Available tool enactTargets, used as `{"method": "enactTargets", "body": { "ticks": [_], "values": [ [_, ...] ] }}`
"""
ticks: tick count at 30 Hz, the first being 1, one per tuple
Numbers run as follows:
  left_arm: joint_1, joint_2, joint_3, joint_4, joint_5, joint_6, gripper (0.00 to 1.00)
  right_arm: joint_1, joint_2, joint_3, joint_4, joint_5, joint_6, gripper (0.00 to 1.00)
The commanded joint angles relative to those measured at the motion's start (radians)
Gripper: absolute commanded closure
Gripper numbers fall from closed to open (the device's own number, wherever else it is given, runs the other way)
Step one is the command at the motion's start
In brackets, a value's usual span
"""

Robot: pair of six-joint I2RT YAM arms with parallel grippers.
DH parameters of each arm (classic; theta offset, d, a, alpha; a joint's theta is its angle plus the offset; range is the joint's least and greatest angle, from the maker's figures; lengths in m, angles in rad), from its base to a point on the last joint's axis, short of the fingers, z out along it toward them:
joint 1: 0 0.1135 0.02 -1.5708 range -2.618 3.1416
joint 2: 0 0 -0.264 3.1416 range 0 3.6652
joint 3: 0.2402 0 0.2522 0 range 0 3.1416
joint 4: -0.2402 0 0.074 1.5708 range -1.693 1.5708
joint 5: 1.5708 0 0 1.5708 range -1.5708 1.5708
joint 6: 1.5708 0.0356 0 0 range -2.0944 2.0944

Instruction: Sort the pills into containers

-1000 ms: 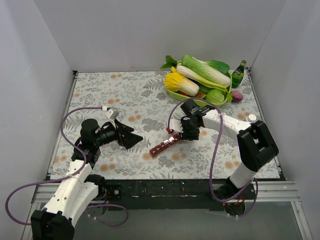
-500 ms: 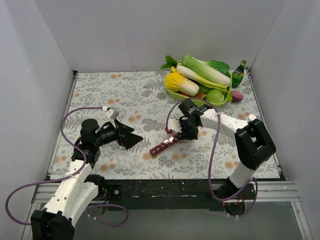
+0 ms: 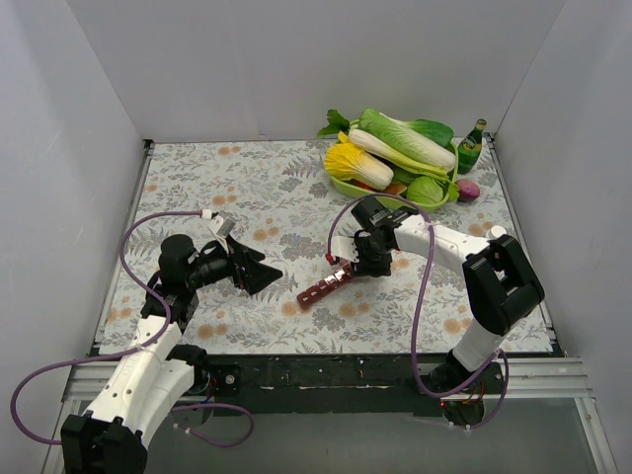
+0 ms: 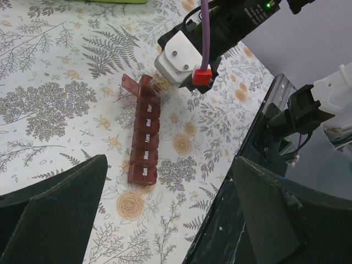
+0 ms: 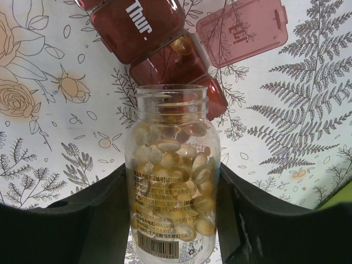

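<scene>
Many pills [image 5: 171,159] fill the bottle [image 5: 171,102] our right gripper [image 5: 174,184] pinches above the containers [image 5: 137,27]; tipped too far, we risk several spilling at once. Our left gripper [image 4: 168,165] hangs spread, empty.

My top camera sits high behind my bases, facing forward and down, far enough back to take in the whole floral table [image 3: 197,188] and both my arms. My left wrist camera looks from well back, slanting down between my left fingers [image 4: 49,214] toward my right arm. My right wrist camera looks nearly straight down at close range, past my right fingers [image 5: 82,231] and the pill bottle [image 5: 173,181]. All three views share the pill organizer [image 4: 144,148].
</scene>
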Motion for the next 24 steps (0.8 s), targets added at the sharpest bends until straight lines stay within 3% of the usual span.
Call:
{"method": "enactTargets", "body": {
  "ticks": [1, 24],
  "values": [
    [-0.004, -0.005, -0.007, 0.016, 0.012, 0.01, 0.02, 0.008, 0.006, 0.043, -0.029, 0.005, -0.009, 0.99],
    [-0.004, -0.007, -0.007, 0.016, 0.012, 0.01, 0.02, 0.022, 0.023, 0.066, -0.068, 0.021, -0.008, 0.99]
  ]
}}
